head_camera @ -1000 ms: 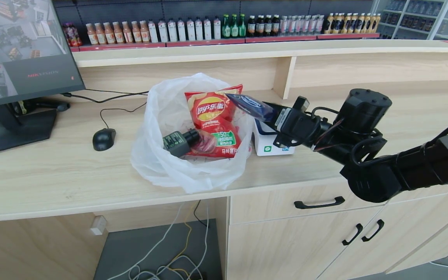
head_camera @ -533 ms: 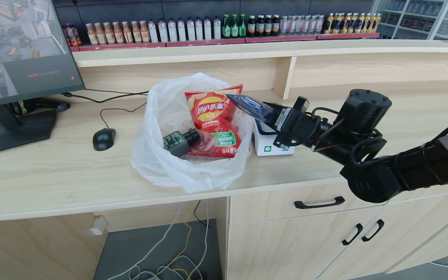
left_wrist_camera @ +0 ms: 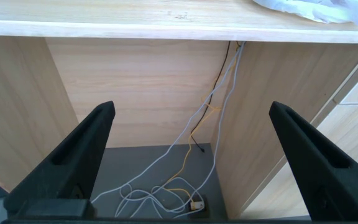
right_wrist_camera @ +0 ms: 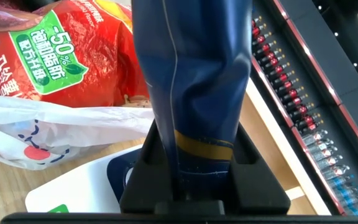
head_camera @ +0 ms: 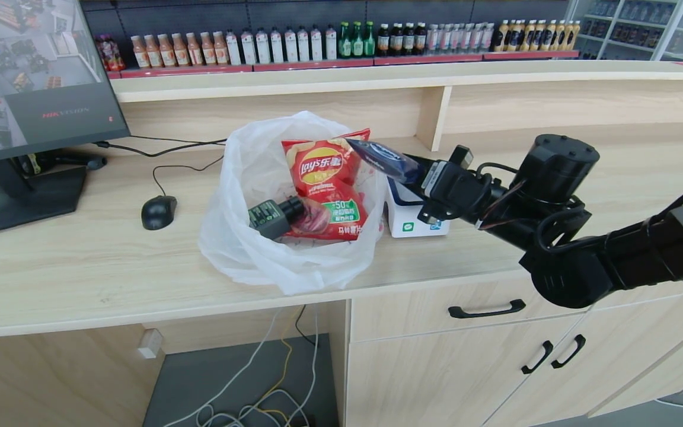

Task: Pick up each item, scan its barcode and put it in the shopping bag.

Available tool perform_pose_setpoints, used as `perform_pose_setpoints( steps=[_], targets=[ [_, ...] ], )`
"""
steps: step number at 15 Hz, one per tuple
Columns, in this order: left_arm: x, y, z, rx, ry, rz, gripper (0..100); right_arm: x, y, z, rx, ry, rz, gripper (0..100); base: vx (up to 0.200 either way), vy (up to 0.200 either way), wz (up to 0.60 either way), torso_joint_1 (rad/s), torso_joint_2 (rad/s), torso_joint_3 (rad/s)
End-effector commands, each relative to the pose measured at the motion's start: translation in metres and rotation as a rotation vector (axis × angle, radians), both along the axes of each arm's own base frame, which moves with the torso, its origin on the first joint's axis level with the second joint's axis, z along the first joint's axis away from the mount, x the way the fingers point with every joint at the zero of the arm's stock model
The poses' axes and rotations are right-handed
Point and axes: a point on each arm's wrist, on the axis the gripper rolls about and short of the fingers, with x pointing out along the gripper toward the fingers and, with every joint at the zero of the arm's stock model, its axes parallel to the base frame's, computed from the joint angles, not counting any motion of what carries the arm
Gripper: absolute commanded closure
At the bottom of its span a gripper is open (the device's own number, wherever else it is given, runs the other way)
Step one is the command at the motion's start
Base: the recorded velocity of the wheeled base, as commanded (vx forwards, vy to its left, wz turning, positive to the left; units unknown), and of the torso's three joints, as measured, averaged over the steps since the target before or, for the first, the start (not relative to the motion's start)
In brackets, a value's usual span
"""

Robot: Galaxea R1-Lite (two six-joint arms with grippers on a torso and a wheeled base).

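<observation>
Over the last second the right claw [head_camera: 417, 172] has edged slightly toward 3 o'clock, clenched on the blue packet [head_camera: 383, 159], which is poised over the shopping bag [head_camera: 235, 237] at its 2 o'clock rim, probably for dropping in, while the left claw [left_wrist_camera: 191, 109] hangs spread above and out past the desk's front edge.

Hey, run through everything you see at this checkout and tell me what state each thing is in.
shopping bag, open, standing on the counter
red chip bag, upright inside the shopping bag
blue packet, held in the air by the bag's rim
right gripper, shut on the blue packet
left gripper, open, holding nothing
monitor, on
drawer, shut
</observation>
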Motion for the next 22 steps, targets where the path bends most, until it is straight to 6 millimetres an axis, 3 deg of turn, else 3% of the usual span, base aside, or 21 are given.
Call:
perform_pose_setpoints(
  steps=[1, 11, 22],
  targets=[
    [0.000, 0.000, 0.000, 0.000, -0.001, 0.001, 0, -0.001, -0.001, 0.003, 0.004, -0.009, -0.002, 100, 0.000, 0.000, 0.00, 0.000, 0.00, 0.000],
    [0.000, 0.000, 0.000, 0.000, -0.001, 0.001, 0, -0.011, -0.005, 0.022, 0.048, -0.025, 0.008, 100, 0.000, 0.000, 0.00, 0.000, 0.00, 0.000],
    [0.000, 0.000, 0.000, 0.000, -0.001, -0.001, 0, -0.031, -0.016, 0.052, 0.337, -0.036, 0.089, 100, 0.000, 0.000, 0.00, 0.000, 0.00, 0.000]
  ],
)
